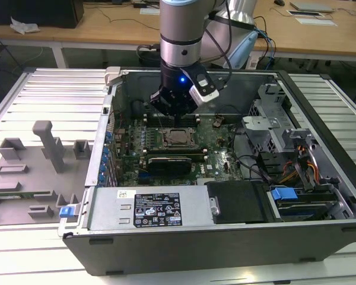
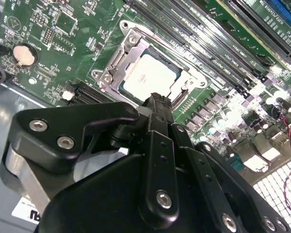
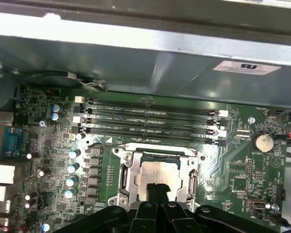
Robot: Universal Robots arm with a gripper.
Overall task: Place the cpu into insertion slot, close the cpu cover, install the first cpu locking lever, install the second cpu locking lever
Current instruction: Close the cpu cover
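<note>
The black linkage behind my fingers (image 3: 153,191) blocks a good part of both wrist views. It hides the near edge of the cpu (image 2: 153,77) and the near side of the cpu cover (image 2: 115,62). The locking levers along the socket's sides are lost among the bright metal, and I cannot tell whether either one is latched. In the exterior view my fingers are dark against the dark interior, just above the centre of the frame, and their tips are hard to pick out.

The computer case (image 1: 225,249) lies open on the slatted counter (image 1: 47,95) and takes up the middle and right of the exterior frame. Inside it are a green motherboard (image 1: 216,142), a labelled power supply (image 1: 157,208) along the lower edge, and a drive cage (image 1: 273,116) toward the right. The insertion slot (image 1: 167,138) sits mid-board, beside the long memory slots (image 3: 150,121), and the cpu lies flat in it.

The cpu is a pale, dull silver square. It shows through the cover's square opening, and the cover lies flat over it.

My fingers are closed tip against tip and grip nothing. They are poised over the chip's near edge, and I cannot tell whether they touch it.
</note>
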